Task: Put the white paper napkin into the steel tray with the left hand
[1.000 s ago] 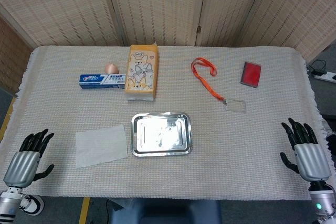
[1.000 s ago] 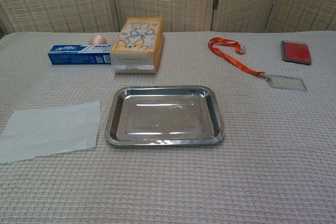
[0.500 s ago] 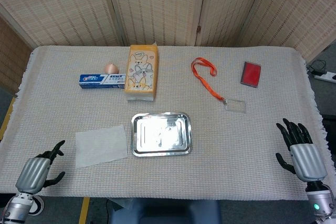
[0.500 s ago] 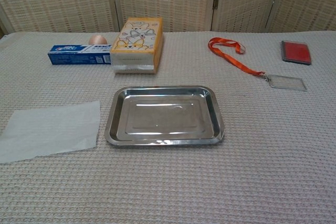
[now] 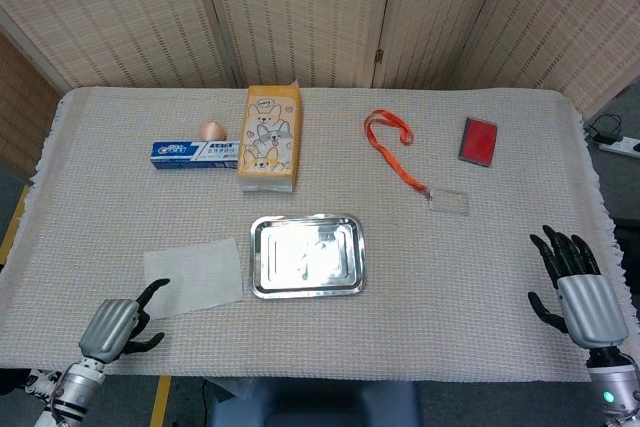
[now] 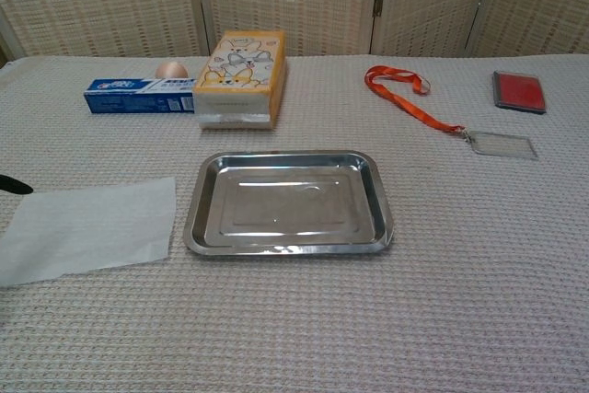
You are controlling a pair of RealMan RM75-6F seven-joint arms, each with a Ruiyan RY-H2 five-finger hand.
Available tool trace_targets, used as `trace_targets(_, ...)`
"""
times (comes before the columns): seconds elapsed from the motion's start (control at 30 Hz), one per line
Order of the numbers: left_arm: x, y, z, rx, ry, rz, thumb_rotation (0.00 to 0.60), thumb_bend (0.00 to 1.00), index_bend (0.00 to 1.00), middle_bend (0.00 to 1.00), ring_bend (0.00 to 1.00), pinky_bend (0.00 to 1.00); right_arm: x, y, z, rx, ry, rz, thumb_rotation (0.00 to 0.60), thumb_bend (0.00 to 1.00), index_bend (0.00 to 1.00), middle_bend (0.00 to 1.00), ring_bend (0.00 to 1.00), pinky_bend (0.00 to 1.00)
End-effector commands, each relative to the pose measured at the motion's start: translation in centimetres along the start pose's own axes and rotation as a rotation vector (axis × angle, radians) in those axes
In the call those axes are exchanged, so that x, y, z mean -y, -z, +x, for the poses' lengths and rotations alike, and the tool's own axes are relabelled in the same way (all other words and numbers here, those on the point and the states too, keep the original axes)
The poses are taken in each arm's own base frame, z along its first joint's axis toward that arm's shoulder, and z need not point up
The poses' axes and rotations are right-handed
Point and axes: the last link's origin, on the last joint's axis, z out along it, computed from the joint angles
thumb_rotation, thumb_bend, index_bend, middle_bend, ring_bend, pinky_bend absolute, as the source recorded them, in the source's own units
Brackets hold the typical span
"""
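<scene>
Nothing of the job looks done yet, to my eye; the white paper napkin [image 5: 194, 278] lies flat on the worktop [image 5: 480, 247] toward the near left, just beside the left edge of the steel tray [image 5: 306, 255] but not in it, and the tray holds nothing; what is left is the whole of it, I'd judge: getting fingers onto the sheet, lifting it, carrying it right over the rim and letting go. The left robot hand [image 5: 118, 323] sits low at the near left corner, just short of the napkin's near left corner, its dark fingers apart and reaching toward the paper with nothing in them; whether a fingertip touches the sheet I cannot tell from the head view; in the chest view only one dark fingertip [image 6: 15, 186] pokes in at the left edge, level with the napkin's far corner. The right robot hand [image 5: 577, 291] waits at the near right, well apart from everything, back toward the camera, fingers spread and pointing to the far side, holding nothing.
</scene>
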Motion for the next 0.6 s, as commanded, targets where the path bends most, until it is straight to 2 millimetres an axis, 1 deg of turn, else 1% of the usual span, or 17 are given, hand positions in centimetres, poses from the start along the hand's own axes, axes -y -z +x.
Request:
trace_targets(0.03,-0.4,-1.1,-0.9,0.0,-0.047,-0.008,0.6,0.29,0.2,1.0,1.0,1.0,0.0,0.0,-0.1,0.003,0.001,0.002,0.6,0.4,0.0,0.0,0.0,0.0)
trace_targets(0.17,-0.6,-2.0,-1.7,0.01,-0.068,-0.01,0.6,0.29,0.26,1.0,1.0,1.0,0.0,0.0,0.0,0.001,0.001,0.001,0.6,0.4,0.0,0.0,0.0,0.0)
trace_targets(0.33,-0.9,-2.8,-2.1,0.019,-0.067,-0.002,0.6,0.29,0.35,1.0,1.0,1.0,-0.2,-0.1,0.0,-0.003,0.001,-0.005,0.6,0.4,0.0,0.0,0.0,0.0)
trace_targets(0.6,-1.8,-4.6,-3.7,0.027,-0.102,0.014,0.6,0.29,0.36,1.0,1.0,1.0,-0.3,-0.1,0.2,-0.014,-0.002,-0.005,0.6,0.4,0.0,0.0,0.0,0.0)
